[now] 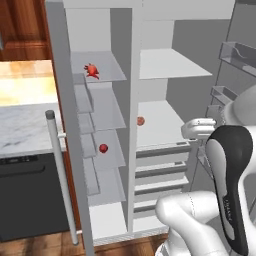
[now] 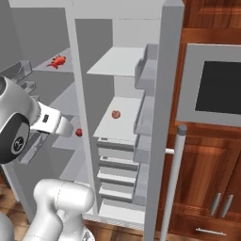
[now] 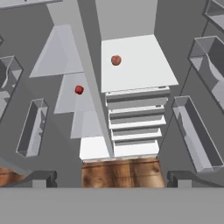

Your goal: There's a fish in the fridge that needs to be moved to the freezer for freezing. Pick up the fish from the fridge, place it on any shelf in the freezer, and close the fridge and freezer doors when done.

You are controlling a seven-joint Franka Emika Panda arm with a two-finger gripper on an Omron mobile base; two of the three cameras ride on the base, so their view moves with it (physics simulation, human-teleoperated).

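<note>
Tool [image 3: 112, 178] wide open and holding nothing, fingertips [image 3: 41, 178] far apart, hanging in front of the open refrigerator and looking down into it. Fish [image 1: 92, 70] high above and to the left of the tool, lying on the top shelf of the freezer [image 1: 100, 150], well apart from the fingers. Smooth red ball [image 3: 79, 89] on a lower freezer shelf, ahead and slightly left. Orange-red ball [image 3: 116, 60] on the broad pale shelf of the fridge [image 3: 138, 65], straight ahead, above the stack of drawers [image 3: 133, 122]. Both doors swung open to either side of the tool: freezer door [image 1: 62, 125] with its silver bar handle [image 1: 60, 175] on the left, fridge door [image 2: 164, 117] on the right, door bins [image 3: 194, 131] flanking the tool.
</note>
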